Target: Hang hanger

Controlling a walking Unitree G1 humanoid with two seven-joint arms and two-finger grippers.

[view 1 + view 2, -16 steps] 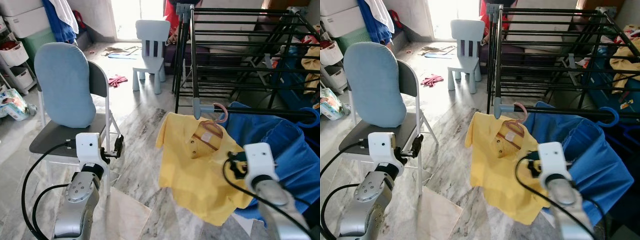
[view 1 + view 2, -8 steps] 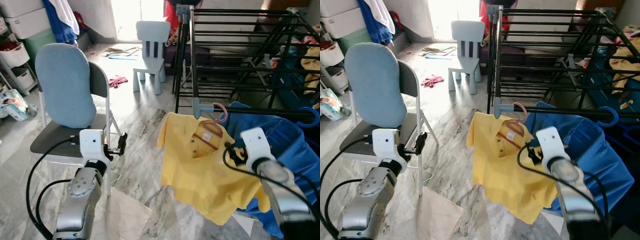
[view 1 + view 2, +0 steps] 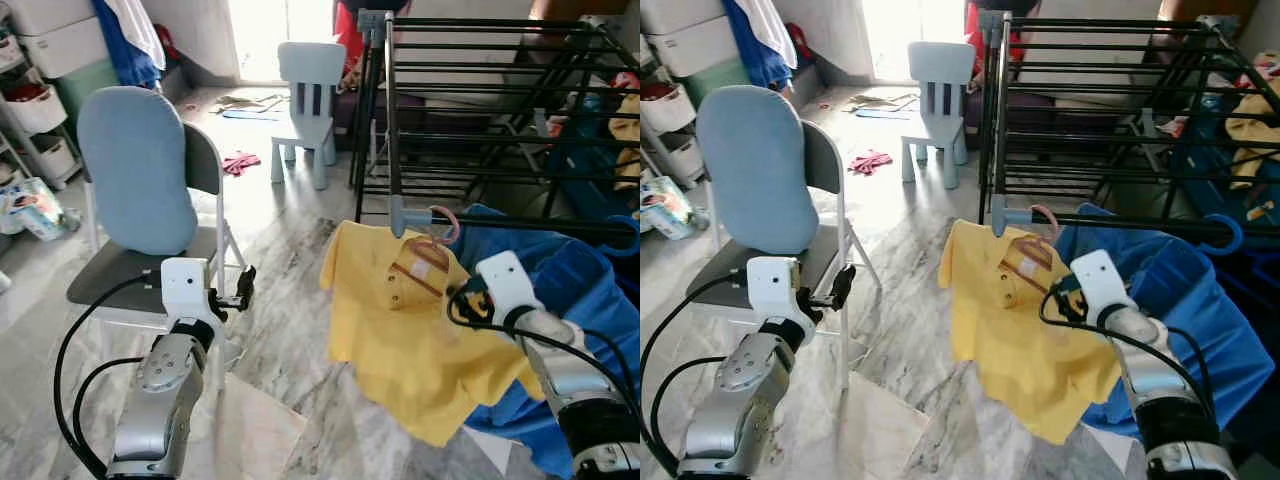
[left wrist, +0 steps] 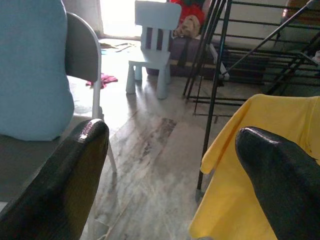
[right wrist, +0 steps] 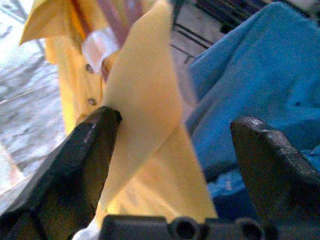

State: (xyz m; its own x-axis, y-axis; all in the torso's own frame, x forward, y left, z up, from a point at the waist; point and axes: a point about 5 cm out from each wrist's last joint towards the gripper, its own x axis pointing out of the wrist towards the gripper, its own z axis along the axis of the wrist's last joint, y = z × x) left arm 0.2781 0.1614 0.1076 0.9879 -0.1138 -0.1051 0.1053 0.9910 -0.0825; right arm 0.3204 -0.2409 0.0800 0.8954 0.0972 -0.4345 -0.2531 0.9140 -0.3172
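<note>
Seen from the head: yellow shirt [image 3: 415, 345] on a pink hanger [image 3: 428, 262], hook of the hanger over the front bar of the black drying rack [image 3: 480, 120], close to the grey corner joint of this bar. Just beside the shirt on the same bar, a blue garment [image 3: 560, 330]. Right tool [image 5: 172, 150] at the shoulder of the shirt on the robot's right side, black fingers visible just left of the white wrist box in the head views.

Shown closer in the right wrist view: fingers well apart, a fold of the yellow cloth lying against one finger [image 5: 82, 160], blue cloth before the other; not clamped on anything. Also clear there: the collar and the buttons of the shirt.

Left tool [image 3: 240, 290] held low in front of the grey folding chair [image 3: 150, 265], which carries a light blue cushion [image 3: 135, 170]. In the left wrist view, fingers wide apart and empty, marble floor [image 4: 145, 165] between them.

Open floor between chair and rack. Further back, a small pale blue child chair [image 3: 308, 95]. At the far left edge, white storage bins [image 3: 35, 110], something red inside one.
</note>
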